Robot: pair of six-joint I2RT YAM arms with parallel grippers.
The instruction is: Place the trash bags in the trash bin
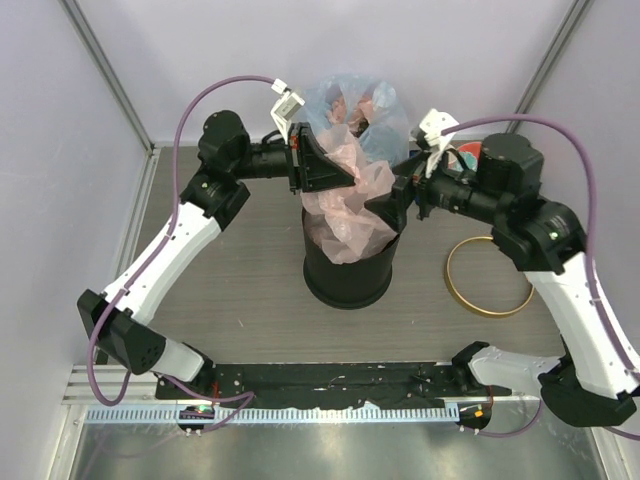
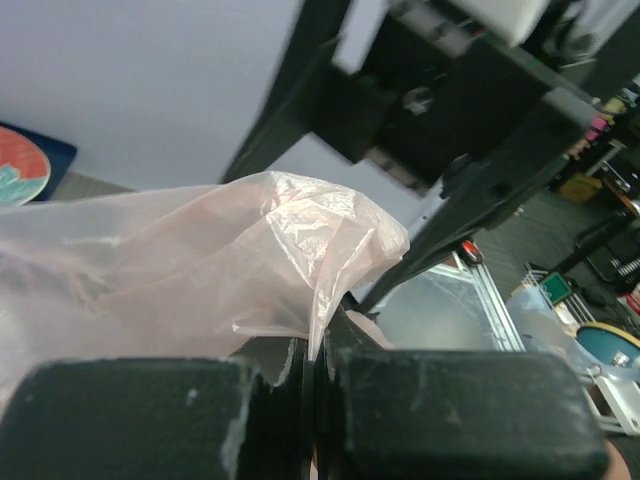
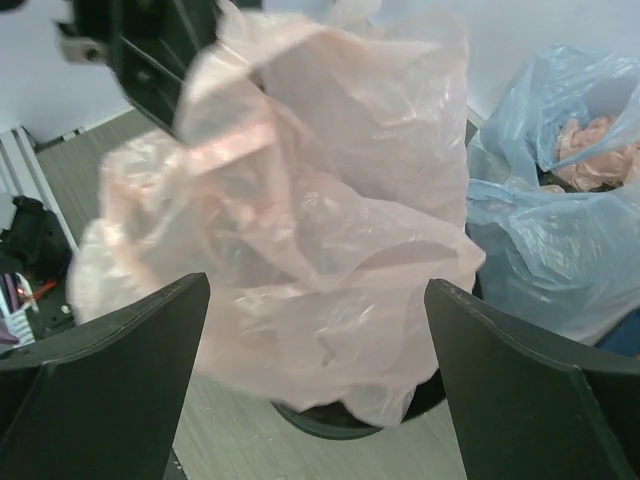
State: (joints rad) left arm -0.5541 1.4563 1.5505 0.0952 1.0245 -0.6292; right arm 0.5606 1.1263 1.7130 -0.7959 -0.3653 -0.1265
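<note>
**Left gripper (image 2: 315,400) pinches trash bag (image 1: 345,215) over trash bin (image 1: 350,275); right gripper (image 3: 315,285) wide**

Closed black fingers (image 2: 150,420) of the left gripper clamp a fold of the pale-pink trash bag. Its crumpled bulk sits partly inside the mouth of the black trash bin at mid-table. The right gripper faces the bag from the opposite side, jaws spread wide and holding nothing. A bluish bag (image 1: 355,105) stands just behind the bin, and a gold hoop (image 1: 489,277) lies on the table (image 1: 250,300) to its right.

Pale-lilac walls (image 1: 60,120) rise beyond and either side of the left fingers (image 1: 325,165), grey metal posts (image 1: 108,75) at the corners. Below the fingers lies a grey wood-grain desk (image 1: 250,300), evenly lit.
</note>
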